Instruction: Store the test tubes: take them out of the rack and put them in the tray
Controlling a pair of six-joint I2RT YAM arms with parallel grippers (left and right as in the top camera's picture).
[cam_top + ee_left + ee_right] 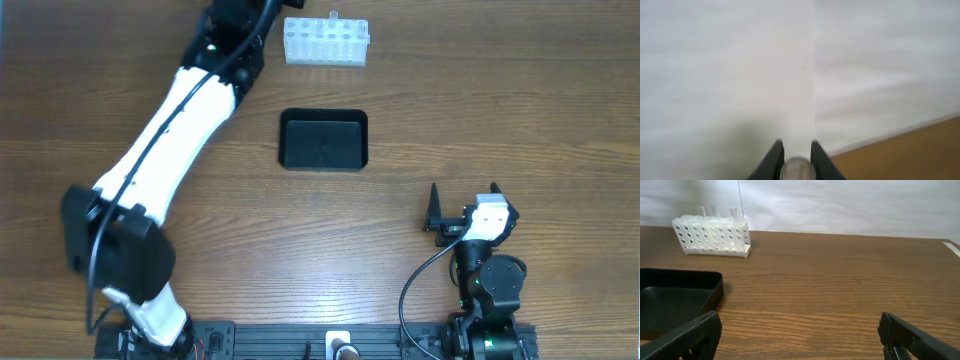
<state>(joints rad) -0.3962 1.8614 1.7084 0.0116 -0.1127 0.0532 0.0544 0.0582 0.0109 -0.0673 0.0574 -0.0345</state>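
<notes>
The left pincer (796,146) squeezes a tube (797,169) beside the rack (326,42); the tray (323,114) sits near the rack, toward the arms, and the right pincer (800,321) is spread wide.

No words, numbers, labels or signs can be read in any of these views. The white rack (325,58), at 12 o'clock from the black tray (323,139), has plain walls with rows of holes. The tray's rim and the wooden table (520,120) carry no legible print.
</notes>
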